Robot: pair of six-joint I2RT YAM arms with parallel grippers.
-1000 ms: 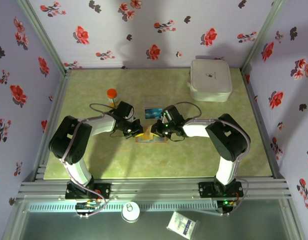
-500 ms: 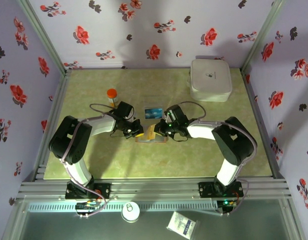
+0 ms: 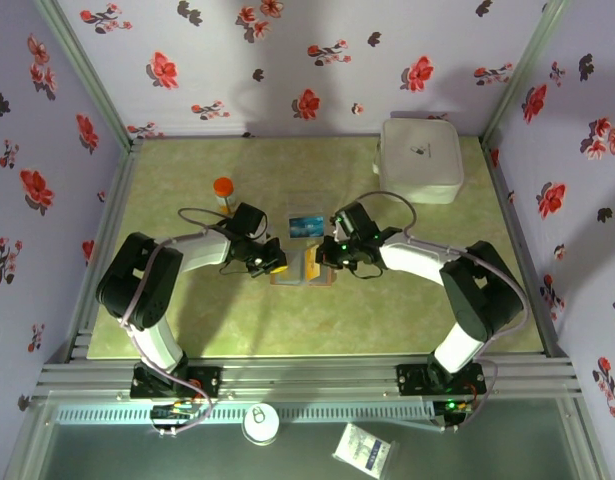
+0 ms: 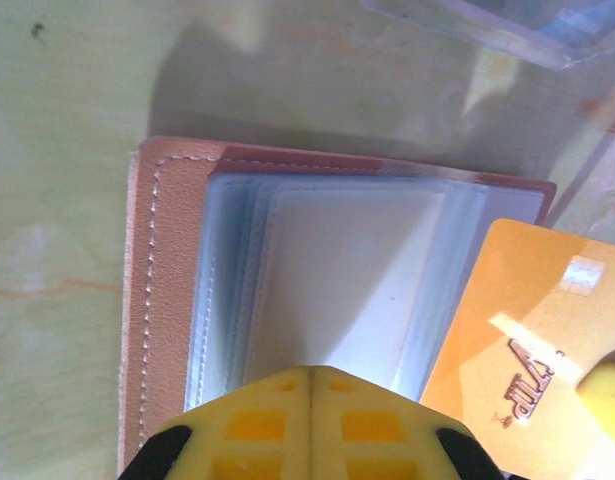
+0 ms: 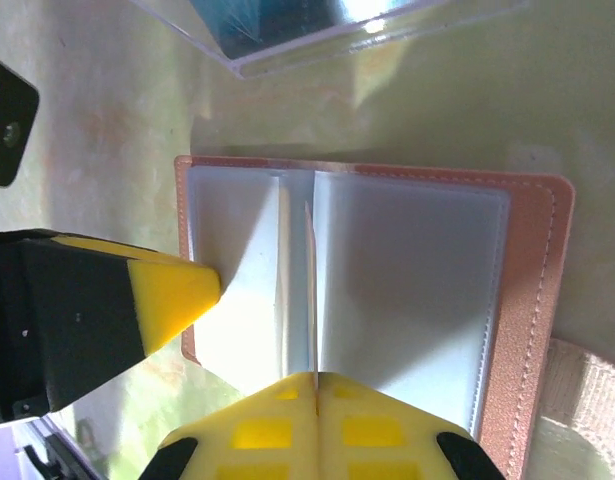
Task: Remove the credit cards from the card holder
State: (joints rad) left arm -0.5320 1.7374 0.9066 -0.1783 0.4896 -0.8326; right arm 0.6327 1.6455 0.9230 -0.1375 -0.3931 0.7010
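On the far left of the pale green tabletop [image 3: 237,320] we see a small bottle with an orange cap [image 3: 223,192] standing upright. Just right of it the left gripper [image 3: 270,266] reaches toward the middle. In its wrist view we see its yellow fingers [image 4: 257,425] pressed together with nothing between them. Their tips rest on the left-hand clear sleeves of the tan-brown leather card holder [image 4: 172,300].

The card holder [image 3: 287,279] lies open and flat on the table between the two grippers, its stitched leather edge [image 5: 532,300] framing the empty-looking plastic pockets.

Over its right half we see a thin yellow-orange credit card [image 4: 527,340], tilted and lifted off the sleeves. The right gripper [image 3: 322,262] has its fingers [image 5: 257,430] clamped on this card, which its own camera sees edge-on as a thin line [image 5: 312,290].

Just beyond the holder sits a clear ridged plastic tray [image 3: 305,213] with a teal credit card [image 3: 306,226] lying inside it.

Far to the right, near the back corner, we find a white rounded rectangular box [image 3: 420,160], well apart from everything else.
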